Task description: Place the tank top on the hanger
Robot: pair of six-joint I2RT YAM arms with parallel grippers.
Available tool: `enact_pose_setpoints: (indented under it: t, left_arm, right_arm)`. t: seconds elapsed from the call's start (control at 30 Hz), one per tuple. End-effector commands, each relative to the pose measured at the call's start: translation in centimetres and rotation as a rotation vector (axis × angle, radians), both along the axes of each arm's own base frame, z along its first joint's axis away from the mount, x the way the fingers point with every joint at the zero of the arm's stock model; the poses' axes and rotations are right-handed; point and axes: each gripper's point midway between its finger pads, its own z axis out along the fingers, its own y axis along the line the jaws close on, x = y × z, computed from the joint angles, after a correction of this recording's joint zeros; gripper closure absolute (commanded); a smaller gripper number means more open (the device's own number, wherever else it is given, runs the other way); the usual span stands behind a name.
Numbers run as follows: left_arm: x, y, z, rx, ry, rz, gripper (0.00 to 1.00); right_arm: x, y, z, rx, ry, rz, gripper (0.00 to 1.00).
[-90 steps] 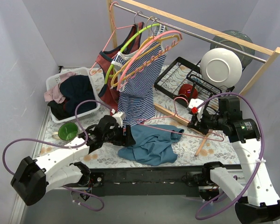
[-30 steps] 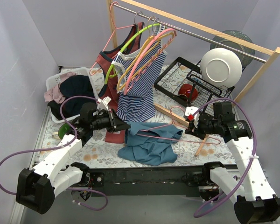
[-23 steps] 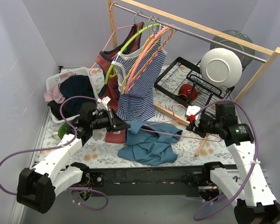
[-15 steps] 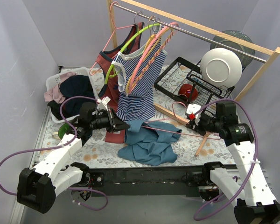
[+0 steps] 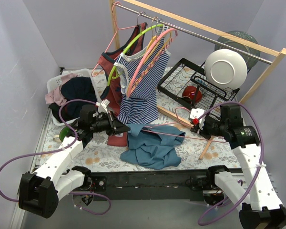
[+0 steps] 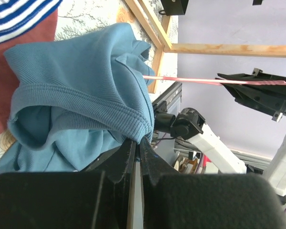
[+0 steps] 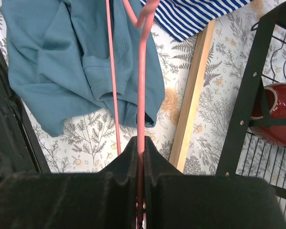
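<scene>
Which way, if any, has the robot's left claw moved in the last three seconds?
Yes, it moved: the left gripper, shut on the teal-blue fabric tank top, drew back from the table's near edge, towards the white plastic laundry basket.

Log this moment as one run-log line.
phase: threading | left end effector: shut on tank top hem | right end effector: shut on hanger | hanger arm touches fabric | tank top not yet hung
</scene>
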Motion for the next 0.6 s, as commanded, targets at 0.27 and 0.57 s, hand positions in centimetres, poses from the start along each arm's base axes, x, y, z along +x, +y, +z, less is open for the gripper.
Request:
enact_pose_setpoints:
  t: [0.27, 0.57]
  left_arm:
    - [-0.6, -0.9, 2.6, -0.116, 0.022, -0.044, 1.00]
    - [-0.9, -1.1, 3.8, -0.180, 0.064, -0.029, 1.00]
  right_arm:
    - [-0.2, 5.0, 0.9, 0.259, 0.004, 0.260, 0.99]
    - [1.1, 6.2, -1.0, 0.247, -0.100, 0.375, 0.99]
